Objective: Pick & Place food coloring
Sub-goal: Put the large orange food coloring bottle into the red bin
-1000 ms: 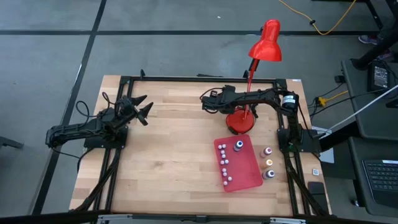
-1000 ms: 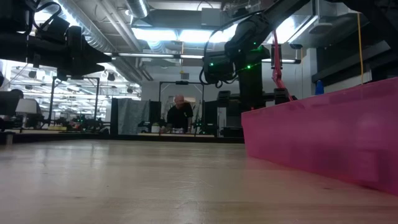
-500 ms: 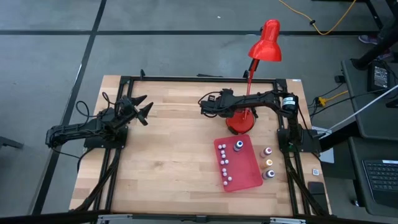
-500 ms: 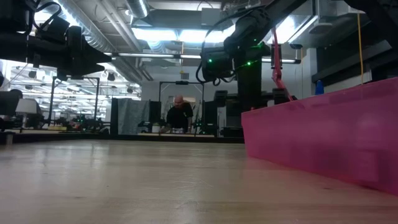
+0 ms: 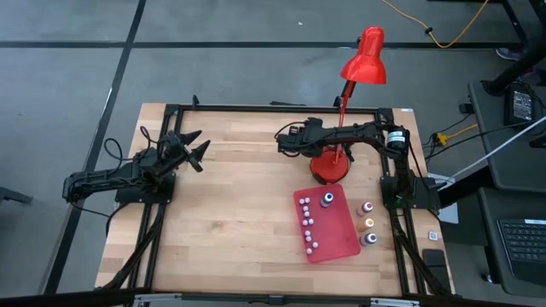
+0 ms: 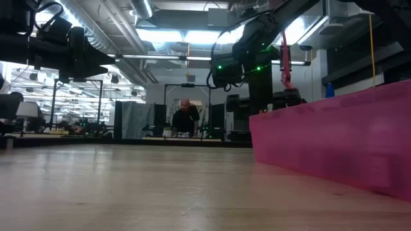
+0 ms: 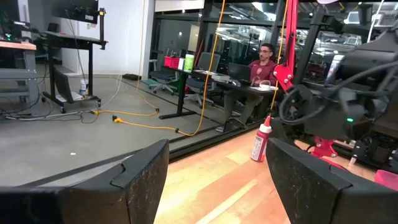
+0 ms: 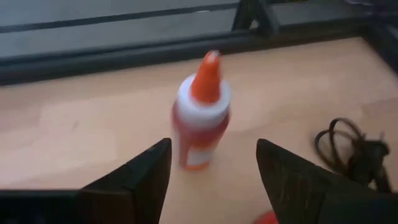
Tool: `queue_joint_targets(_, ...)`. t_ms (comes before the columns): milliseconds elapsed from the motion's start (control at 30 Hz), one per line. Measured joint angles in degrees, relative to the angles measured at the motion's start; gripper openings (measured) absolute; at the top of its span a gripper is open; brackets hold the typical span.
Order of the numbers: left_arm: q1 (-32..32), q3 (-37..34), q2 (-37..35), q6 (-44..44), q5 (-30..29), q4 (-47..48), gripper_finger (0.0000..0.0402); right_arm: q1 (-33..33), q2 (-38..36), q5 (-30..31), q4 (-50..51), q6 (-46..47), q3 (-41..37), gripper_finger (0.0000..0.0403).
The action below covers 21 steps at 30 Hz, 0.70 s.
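1. Right gripper [image 8: 211, 180] hangs over the table's far side, near the lamp base [image 5: 328, 169]; fingers apart, nothing held.
2. A red bottle [image 8: 202, 115] with an orange tip stands upright just ahead of the gap, not yet between the fingers.
3. Other bottles [image 5: 310, 227] sit on the red mat [image 5: 341, 240]; three stand beside it.
4. Advice: advance level, centre the body, close below the white collar.
5. Left gripper [image 5: 193, 147] waits, open, at the left.
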<state>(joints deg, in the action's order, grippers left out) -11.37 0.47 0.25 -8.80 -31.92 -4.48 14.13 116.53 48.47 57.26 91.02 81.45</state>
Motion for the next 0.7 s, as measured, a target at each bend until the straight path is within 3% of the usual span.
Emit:
queue_joint_targets(400, 0.01, 0.00, 0.00, 0.00, 0.02, -0.01, 0.0265, 4.07, -0.07, 4.18, -0.40, -2.94, 0.00, 0.0225)
queue_joint_targets(700, 0.01, 0.00, 0.00, 0.00, 0.02, 0.01, 0.0265, 5.08, -0.07, 3.86, -3.16, -7.54, 0.00, 0.0227)
